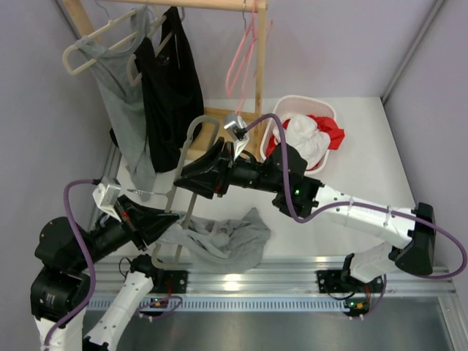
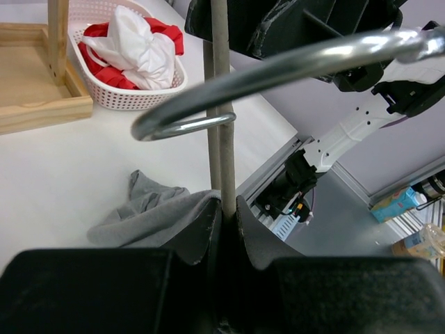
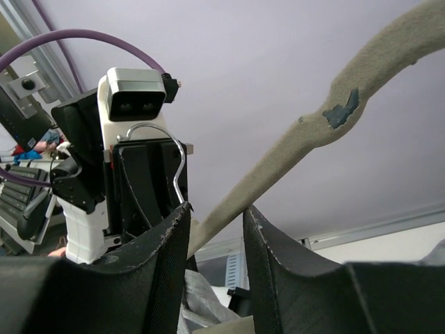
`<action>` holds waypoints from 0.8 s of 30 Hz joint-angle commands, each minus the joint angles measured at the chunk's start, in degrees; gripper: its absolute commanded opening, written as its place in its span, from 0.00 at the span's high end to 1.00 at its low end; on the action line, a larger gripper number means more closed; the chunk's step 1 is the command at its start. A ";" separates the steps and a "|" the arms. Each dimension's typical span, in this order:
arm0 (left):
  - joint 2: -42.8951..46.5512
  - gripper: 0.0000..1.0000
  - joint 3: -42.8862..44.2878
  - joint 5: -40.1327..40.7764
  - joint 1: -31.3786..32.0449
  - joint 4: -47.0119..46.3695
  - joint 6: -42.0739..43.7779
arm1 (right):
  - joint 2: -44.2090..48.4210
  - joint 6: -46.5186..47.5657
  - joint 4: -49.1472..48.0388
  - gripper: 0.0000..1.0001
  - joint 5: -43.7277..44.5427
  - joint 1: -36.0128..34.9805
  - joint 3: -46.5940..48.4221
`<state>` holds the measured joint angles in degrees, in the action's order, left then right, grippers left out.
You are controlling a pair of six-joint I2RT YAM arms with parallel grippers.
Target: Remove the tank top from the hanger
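The grey tank top (image 1: 227, 238) is still partly on the hanger. It hangs in a crumpled bunch over the white table (image 1: 351, 146), near the front edge, between the two arms. The walls (image 1: 44, 168) are pale purple-grey.

The view from above shows the wooden rack (image 1: 258, 73) at the back, with a black top (image 1: 172, 95) and another grey top (image 1: 121, 102) hanging on it. Beside it stands a white basket (image 1: 325, 110) of red and white clothes (image 1: 314, 135).

The grey hanger (image 1: 194, 130) is up in the air above the table. The left gripper (image 1: 157, 223) pinches its thin bar tight. The right gripper (image 1: 186, 175) has its fingers apart, with the hanger's arm between them.

The left wrist view shows the shiny metal hook (image 2: 278, 69) close up. The right wrist view shows a worn patch (image 3: 337, 111) on the hanger.
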<state>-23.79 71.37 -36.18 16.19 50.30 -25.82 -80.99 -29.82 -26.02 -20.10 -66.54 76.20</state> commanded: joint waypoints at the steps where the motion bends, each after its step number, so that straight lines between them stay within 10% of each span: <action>1: -0.82 1.00 -0.70 -3.80 0.43 -4.16 -0.72 | 1.98 1.09 -1.49 0.65 0.76 0.36 1.84; 5: -0.82 1.00 -1.68 -4.86 0.43 -4.16 -1.16 | -0.39 -1.11 -4.12 0.71 -0.81 0.36 3.51; 9: -0.55 1.00 -1.50 -4.07 0.51 -4.07 -0.98 | -2.68 -3.14 -4.65 1.00 -2.05 0.27 5.10; 16: -0.20 0.94 -1.68 -2.58 0.43 -4.07 -1.07 | 0.04 -2.43 -4.83 1.00 -0.03 0.36 1.85; 24: 2.34 0.33 0.96 6.82 0.51 -4.07 -0.72 | 1.71 -2.52 -5.88 1.00 2.60 0.36 -0.44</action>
<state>-23.14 70.13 -33.76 16.56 49.19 -26.02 -81.58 -33.30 -27.46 -19.92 -66.48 76.49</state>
